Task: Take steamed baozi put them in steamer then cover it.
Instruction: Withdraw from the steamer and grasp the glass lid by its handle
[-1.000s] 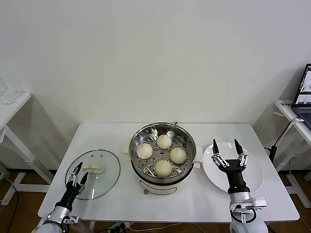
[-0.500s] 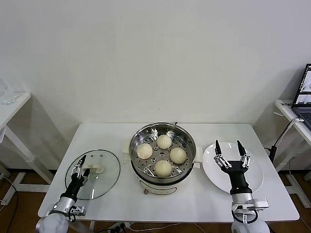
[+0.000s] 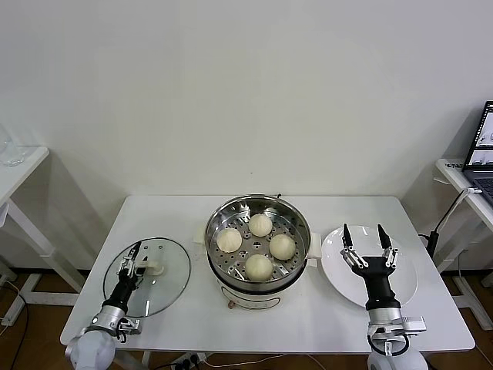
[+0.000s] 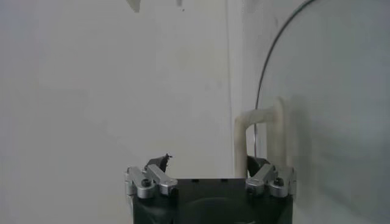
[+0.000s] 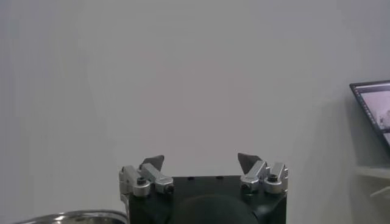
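Observation:
Several cream-white baozi [image 3: 259, 267] lie on the perforated tray inside the steel steamer [image 3: 296, 220] at the table's middle. The glass cover [image 3: 166, 281] lies flat on the table to the steamer's left, its cream handle [image 3: 154, 269] on top. My left gripper [image 3: 132, 260] hovers low over the cover at the handle's left end. In the left wrist view that gripper [image 4: 207, 163] stands open, with the handle [image 4: 277, 122] by one finger and nothing gripped. My right gripper [image 3: 368, 235] points up over the white plate, open and empty, as the right wrist view [image 5: 201, 163] confirms.
A bare white plate [image 3: 404, 285] lies right of the steamer under my right arm. A side table [image 3: 15, 166] stands far left, and a laptop [image 3: 485, 142] on a desk far right. The steamer's rim [image 5: 73, 216] shows in the right wrist view.
My left gripper has moved forward across the cover to the handle. My right gripper has drifted slightly right over the plate.

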Tool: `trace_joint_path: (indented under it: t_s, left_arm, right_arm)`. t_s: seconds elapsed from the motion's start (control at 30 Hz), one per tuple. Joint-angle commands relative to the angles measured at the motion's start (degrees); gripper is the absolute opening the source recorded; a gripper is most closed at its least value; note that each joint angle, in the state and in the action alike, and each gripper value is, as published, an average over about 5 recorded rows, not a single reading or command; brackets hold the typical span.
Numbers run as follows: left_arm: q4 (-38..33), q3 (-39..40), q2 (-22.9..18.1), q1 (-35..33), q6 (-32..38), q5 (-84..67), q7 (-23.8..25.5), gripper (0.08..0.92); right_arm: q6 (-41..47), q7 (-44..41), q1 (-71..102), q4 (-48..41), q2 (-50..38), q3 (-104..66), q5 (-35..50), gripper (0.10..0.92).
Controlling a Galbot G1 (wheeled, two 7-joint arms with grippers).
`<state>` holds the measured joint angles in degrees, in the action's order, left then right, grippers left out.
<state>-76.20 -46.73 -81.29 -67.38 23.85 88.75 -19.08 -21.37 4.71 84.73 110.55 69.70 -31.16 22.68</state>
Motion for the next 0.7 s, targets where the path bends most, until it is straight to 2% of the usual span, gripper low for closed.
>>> trace_joint_path:
  t_s: [0.03,0.57,0.7]
  left_arm:
    - [2.8,0.2,-0.3,1.2,0.3,0.9,-0.4,0.722]
    - [2.2,-0.3,-1.0,1.4,0.9,2.6,-2.5,0.236]
    - [-2.3,-0.8,-1.2,0.2,0.6,2.4,-2.2,0.192]
  right_arm:
    - [-0.2,0.0,-0.1,-0.5,0.1,0.1,-0.3,0.823]
    - [-0.6,0.0,-0.8,-1.5,0.1,0.0,-0.2,0.823]
    - [-0.7,0.1,-1.0,-1.6,0.1,0.0,-0.1,0.823]
